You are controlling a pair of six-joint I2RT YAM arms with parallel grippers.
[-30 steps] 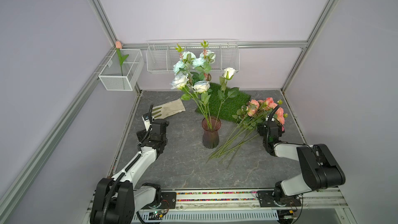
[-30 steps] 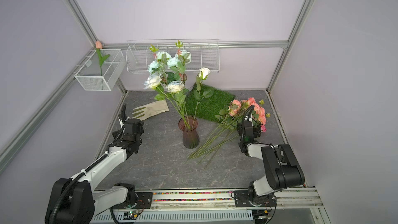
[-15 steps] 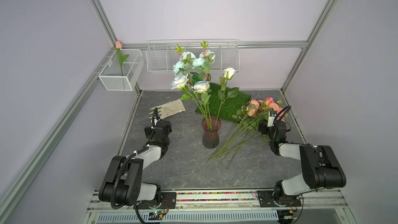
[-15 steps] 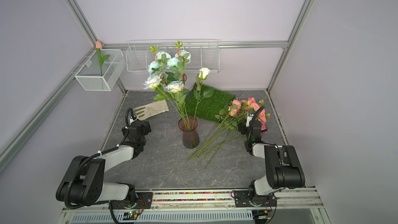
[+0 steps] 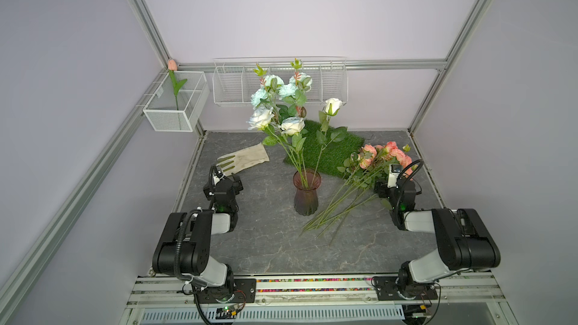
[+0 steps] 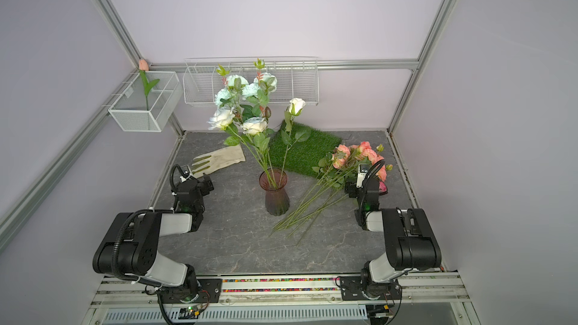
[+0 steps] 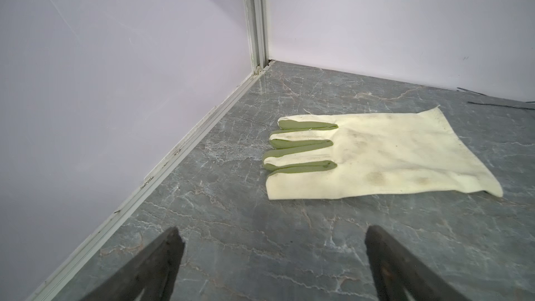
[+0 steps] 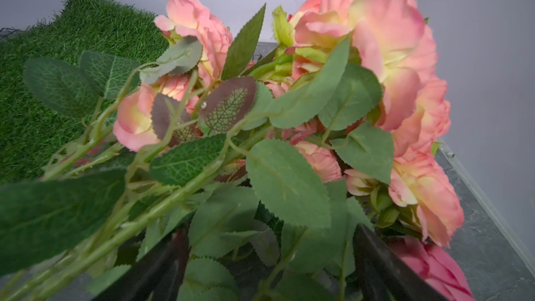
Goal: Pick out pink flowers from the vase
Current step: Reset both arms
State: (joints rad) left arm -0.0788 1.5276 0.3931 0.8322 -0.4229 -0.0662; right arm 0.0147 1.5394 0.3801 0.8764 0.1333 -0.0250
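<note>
To the right of the ribbed glass vase (image 5: 306, 193), the pink flowers (image 5: 380, 157) lie bundled on the grey tabletop (image 5: 272, 245). Their stems fan toward the vase's foot and their blooms are beside the artificial grass mat (image 5: 333, 154) behind the vase. Only white and pale blue roses (image 5: 275, 104) stand in the vase. The right gripper (image 8: 270, 234) sits among the bundle's leaves, fingers spread wide, clamping nothing. Left of the vase, the left gripper (image 7: 272, 235) is equally wide and empty, just short of a cream gardening glove (image 7: 376, 152).
</note>
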